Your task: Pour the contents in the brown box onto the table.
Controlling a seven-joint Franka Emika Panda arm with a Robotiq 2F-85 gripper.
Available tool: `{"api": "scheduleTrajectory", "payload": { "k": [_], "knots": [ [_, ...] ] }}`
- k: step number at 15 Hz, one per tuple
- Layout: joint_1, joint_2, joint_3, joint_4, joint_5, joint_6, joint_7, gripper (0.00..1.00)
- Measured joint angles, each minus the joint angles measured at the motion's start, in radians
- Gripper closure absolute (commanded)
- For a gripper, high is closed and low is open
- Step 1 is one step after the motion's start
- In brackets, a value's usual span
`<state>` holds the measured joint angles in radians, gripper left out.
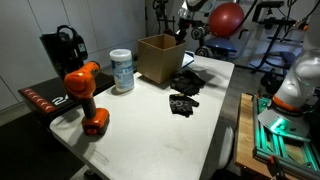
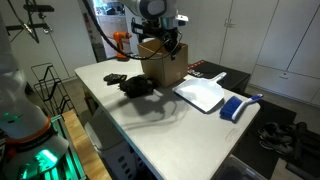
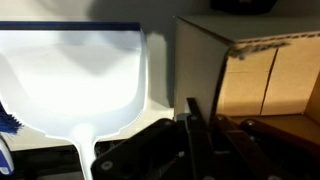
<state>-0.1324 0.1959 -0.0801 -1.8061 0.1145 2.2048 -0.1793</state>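
Table (image 1: 150,135): white, smooth top.
Brown box (image 1: 158,58): stood upright toward far edge, open top. Judged light, stiff cardboard with thin, crushable walls. Best gripped at top rim of one wall.
Claw (image 2: 167,45): held at box rim. Clenched.
Contents (image 1: 185,85): black fabric seen lying on table beside box. Judged soft, floppy.

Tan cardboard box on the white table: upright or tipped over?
Upright. The plain tan cardboard box stands flat on the white table, open top facing up; black fabric pieces lie beside it.
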Motion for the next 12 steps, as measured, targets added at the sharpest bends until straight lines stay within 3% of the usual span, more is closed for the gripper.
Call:
{"api": "scheduleTrajectory", "payload": {
  "k": [1,2,11,12],
  "knots": [
    [-0.001,0.004,0.0,0.0,0.003,0.008,-0.001,0.7],
    [-0.003,0.007,0.0,0.0,0.006,0.013,-0.001,0.69],
    [-0.001,-0.051,0.023,0.047,0.063,0.009,0.001,0.03],
    [0.006,-0.077,0.026,0.052,0.061,-0.022,0.014,0.0]
  ]
}}
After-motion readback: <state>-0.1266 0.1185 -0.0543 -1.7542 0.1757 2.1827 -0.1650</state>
